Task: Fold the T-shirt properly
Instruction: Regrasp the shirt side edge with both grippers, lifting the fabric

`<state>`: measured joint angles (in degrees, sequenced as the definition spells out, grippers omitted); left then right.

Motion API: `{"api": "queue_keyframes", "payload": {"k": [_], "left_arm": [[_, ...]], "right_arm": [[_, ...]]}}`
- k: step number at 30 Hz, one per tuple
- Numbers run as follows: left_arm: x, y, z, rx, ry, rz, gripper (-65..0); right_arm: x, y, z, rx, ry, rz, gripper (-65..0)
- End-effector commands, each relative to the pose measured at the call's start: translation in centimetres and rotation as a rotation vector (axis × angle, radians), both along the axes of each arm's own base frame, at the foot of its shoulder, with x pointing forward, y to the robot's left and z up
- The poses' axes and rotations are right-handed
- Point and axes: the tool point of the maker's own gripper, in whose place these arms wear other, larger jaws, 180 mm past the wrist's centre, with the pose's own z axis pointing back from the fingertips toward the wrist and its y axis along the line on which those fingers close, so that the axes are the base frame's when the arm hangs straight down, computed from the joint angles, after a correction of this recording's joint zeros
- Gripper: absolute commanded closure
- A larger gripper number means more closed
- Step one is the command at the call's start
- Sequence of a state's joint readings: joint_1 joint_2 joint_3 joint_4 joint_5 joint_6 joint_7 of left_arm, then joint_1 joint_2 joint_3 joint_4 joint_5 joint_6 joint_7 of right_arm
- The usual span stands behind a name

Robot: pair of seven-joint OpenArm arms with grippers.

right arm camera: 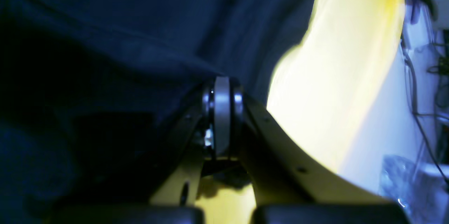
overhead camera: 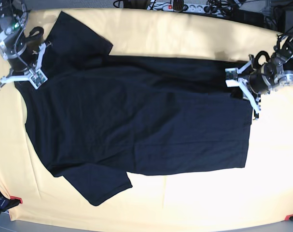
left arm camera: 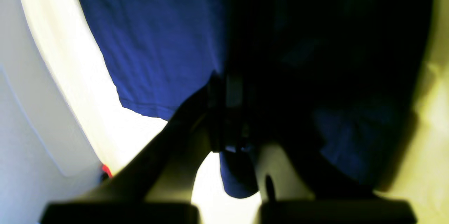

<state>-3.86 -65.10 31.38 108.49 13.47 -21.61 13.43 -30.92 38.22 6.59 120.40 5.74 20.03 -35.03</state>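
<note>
Black cloth, the T-shirt (overhead camera: 136, 130), is partly lifted off the yellow table (overhead camera: 194, 198), sleeves toward the base view's left; no label or writing can be read. Farther back, the left gripper (overhead camera: 243, 89) pinches its right edge, and the right gripper (overhead camera: 33, 72) pinches its upper-left part.

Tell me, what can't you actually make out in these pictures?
- T-shirt label: too small, base view.
- Left gripper tips: lost in dark, blurred cloth, left wrist view.
- Cloth between the right gripper pads: shadowed, right wrist view.
- Clutter behind the table: cut off by the top edge.
</note>
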Motion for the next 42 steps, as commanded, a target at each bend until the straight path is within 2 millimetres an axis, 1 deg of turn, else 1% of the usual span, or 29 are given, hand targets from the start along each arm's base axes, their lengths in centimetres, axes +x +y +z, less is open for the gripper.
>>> {"api": "queue_keyframes", "payload": {"k": [1,3,7,10,13,15,17,22,26,27,29,30,31,32,35,37,40,42], "left_arm": [[1.5,0.7,1.4,-0.004,-0.044,0.022,0.0],[2.3,0.7,1.5,-0.035,-0.046,0.054,0.0],[3.6,0.6,1.7,-0.073,-0.056,0.088,0.0],[3.7,0.9,1.5,-0.072,-0.053,0.099,0.0],[3.7,1.4,1.2,-0.064,-0.048,0.112,0.0],[3.7,1.5,1.1,-0.065,-0.042,0.116,0.0],[3.6,1.2,1.1,-0.084,-0.032,0.122,0.0],[3.5,0.7,0.9,-0.106,-0.024,0.127,0.0],[3.8,0.1,0.9,-0.121,-0.039,0.13,0.0],[4.1,0.2,1.2,-0.126,-0.058,0.139,-9.0],[4.8,0.8,1.5,-0.118,-0.092,0.183,-30.4],[4.9,1.0,1.5,-0.128,-0.089,0.206,-39.4],[4.7,0.9,1.4,-0.148,-0.069,0.226,-44.8],[4.5,0.9,1.2,-0.158,-0.049,0.245,-46.7],[4.0,1.1,0.7,-0.148,-0.009,0.256,-46.6],[3.8,1.2,0.5,-0.137,0.004,0.253,-46.6],[3.6,1.0,0.4,-0.146,0.016,0.254,-46.6],[3.6,1.0,0.4,-0.147,0.017,0.255,-46.6]], "right_arm": [[1.2,-0.3,1.1,-0.003,-0.041,0.01,0.0],[2.2,-0.4,1.0,0.03,-0.039,0.008,0.0],[4.1,-0.4,1.5,0.087,-0.051,0.014,0.0],[5.1,-1.1,1.6,0.095,-0.064,-0.013,0.0],[5.8,-2.2,1.2,0.107,-0.059,-0.053,0.0],[5.9,-2.5,0.8,0.127,-0.046,-0.065,0.0],[5.8,-2.3,0.4,0.146,-0.029,-0.055,0.0],[5.7,-1.9,0.3,0.156,-0.024,-0.042,0.0],[6.1,-2.3,0.7,0.157,-0.044,-0.068,-0.1],[6.2,-2.6,0.9,0.157,-0.056,-0.089,-10.4],[6.3,-2.9,0.9,0.149,-0.044,-0.104,-33.9],[6.1,-2.6,0.7,0.163,-0.017,-0.099,-41.6],[5.8,-2.0,0.4,0.189,0.017,-0.082,-43.6],[5.3,-1.2,0.1,0.219,0.056,-0.054,-43.5],[4.3,0.8,-0.4,0.294,0.129,0.019,-43.5],[3.3,2.5,-0.3,0.336,0.178,0.092,-43.5],[1.6,5.4,0.5,0.426,0.252,0.197,-43.4],[0.4,7.1,1.1,0.493,0.292,0.232,-43.4]]}}
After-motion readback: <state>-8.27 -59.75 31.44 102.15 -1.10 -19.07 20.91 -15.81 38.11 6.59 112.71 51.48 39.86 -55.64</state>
